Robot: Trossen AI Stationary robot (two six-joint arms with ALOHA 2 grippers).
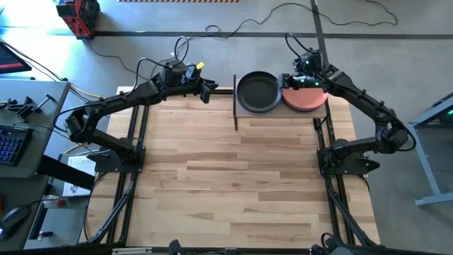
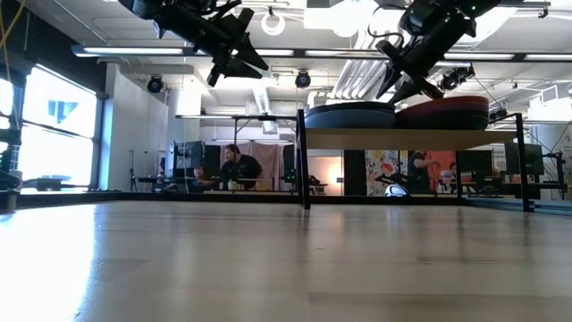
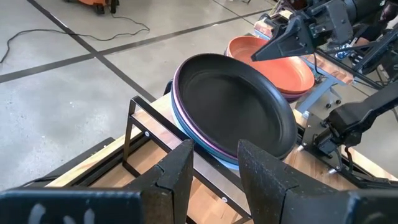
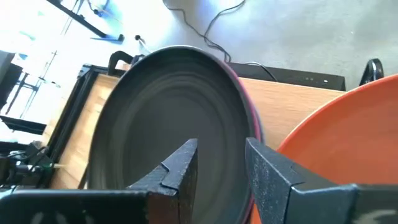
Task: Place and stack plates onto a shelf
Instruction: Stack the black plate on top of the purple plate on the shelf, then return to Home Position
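The right claw (image 1: 287, 80) hangs with its fingers parted and nothing between them, above the gap between 2 piles on the shelf (image 1: 322, 108). To one side of it sits a dark plate (image 1: 257, 91) topping a pile with purple and blue rims, to the other an orange plate (image 1: 306, 98). Beyond the dark pile, the left claw (image 1: 210, 88) waits off the shelf's end, open and empty

Black jointed arms, black cables
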